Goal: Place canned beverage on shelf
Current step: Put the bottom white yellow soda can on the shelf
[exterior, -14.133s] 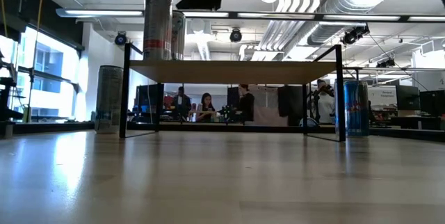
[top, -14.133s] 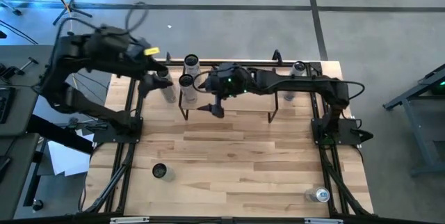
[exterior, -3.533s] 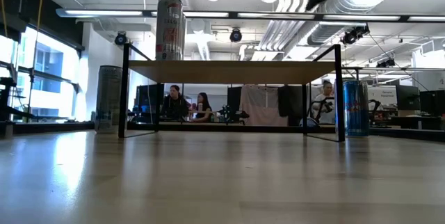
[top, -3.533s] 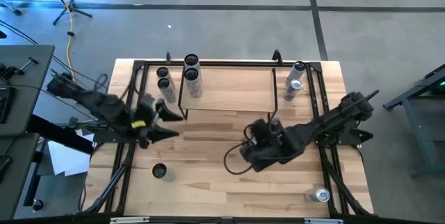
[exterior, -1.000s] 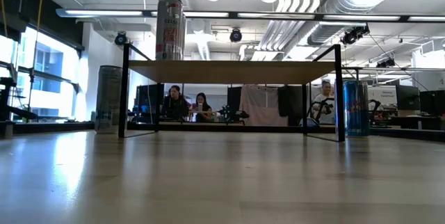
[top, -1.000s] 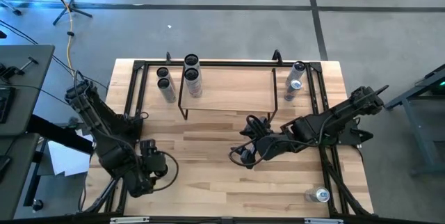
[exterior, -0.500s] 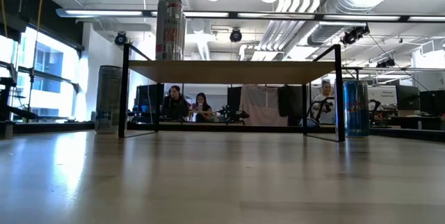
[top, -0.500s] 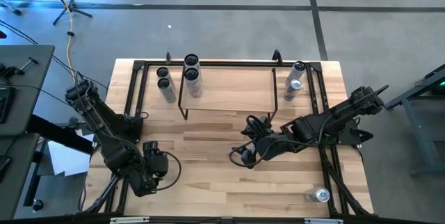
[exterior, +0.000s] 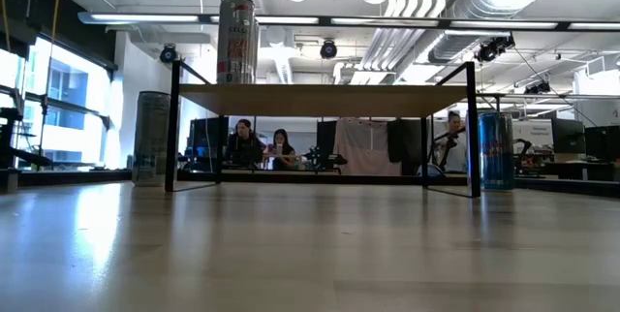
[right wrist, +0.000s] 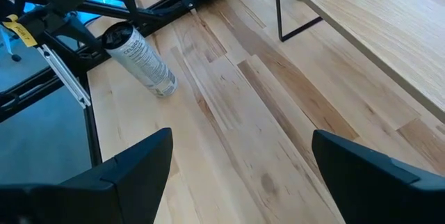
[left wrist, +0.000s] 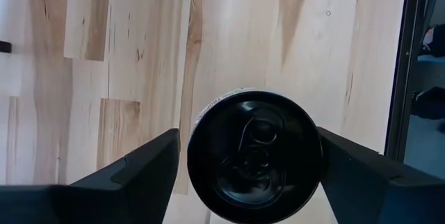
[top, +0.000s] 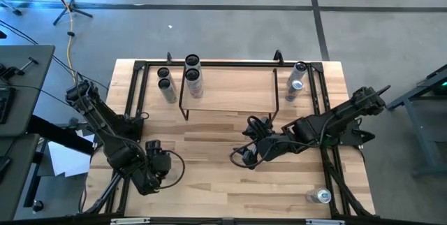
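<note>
Change: left gripper (top: 159,169) shifted slightly rightward over the can (left wrist: 254,154) since a second ago; right arm unchanged
Left gripper: at the table's (top: 230,190) front-left, well in front of the shelf (top: 230,91); fingers (left wrist: 132,172) spread wide, one on each side of the can, gaps showing, no grip yet
Can: upright on the table, dark lid seen from straight above in the left wrist view; hidden under the gripper in the high view
Right gripper (top: 241,156): high over the table's middle, in front of the shelf's right end; fingers (right wrist: 118,172) spread, holding nothing
Shelf: at the table's back centre, light wood top on thin black legs
On shelf: two cans (top: 193,75) at its left end, one behind the other; only one shows in the low view (exterior: 236,40)
Left of shelf: two cans (top: 165,84) standing on the table
Right of shelf: two more cans (top: 297,77), a blue one in the low view (exterior: 495,150)
Front-right of shelf: one can (top: 321,196) at the table's near corner
Beyond shelf: seated people (exterior: 244,142) in the room, seen under the shelf top
</note>
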`<move>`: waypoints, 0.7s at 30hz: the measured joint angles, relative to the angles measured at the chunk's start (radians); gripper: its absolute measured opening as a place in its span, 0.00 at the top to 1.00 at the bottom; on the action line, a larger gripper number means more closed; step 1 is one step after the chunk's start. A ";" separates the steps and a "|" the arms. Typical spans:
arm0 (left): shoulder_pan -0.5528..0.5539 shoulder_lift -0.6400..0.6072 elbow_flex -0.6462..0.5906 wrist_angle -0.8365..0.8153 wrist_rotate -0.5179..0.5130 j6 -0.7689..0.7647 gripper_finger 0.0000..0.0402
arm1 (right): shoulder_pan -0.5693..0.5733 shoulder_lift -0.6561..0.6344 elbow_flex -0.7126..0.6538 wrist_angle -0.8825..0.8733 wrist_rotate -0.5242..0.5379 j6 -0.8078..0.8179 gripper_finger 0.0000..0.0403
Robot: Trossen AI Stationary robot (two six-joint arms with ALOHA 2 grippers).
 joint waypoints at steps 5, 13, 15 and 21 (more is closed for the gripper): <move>0.000 0.000 0.001 0.002 0.001 0.000 0.39 | 0.000 0.000 0.000 0.000 0.000 -0.023 0.18; 0.015 -0.004 0.040 -0.015 0.088 -0.008 0.51 | 0.000 0.000 0.000 0.000 0.000 -0.070 0.18; 0.032 -0.019 0.094 -0.021 0.141 -0.005 0.51 | -0.002 -0.002 0.000 0.000 0.000 -0.069 0.18; 0.154 -0.033 0.395 -0.067 0.295 0.121 0.51 | -0.012 -0.031 0.000 -0.004 0.000 -0.069 0.18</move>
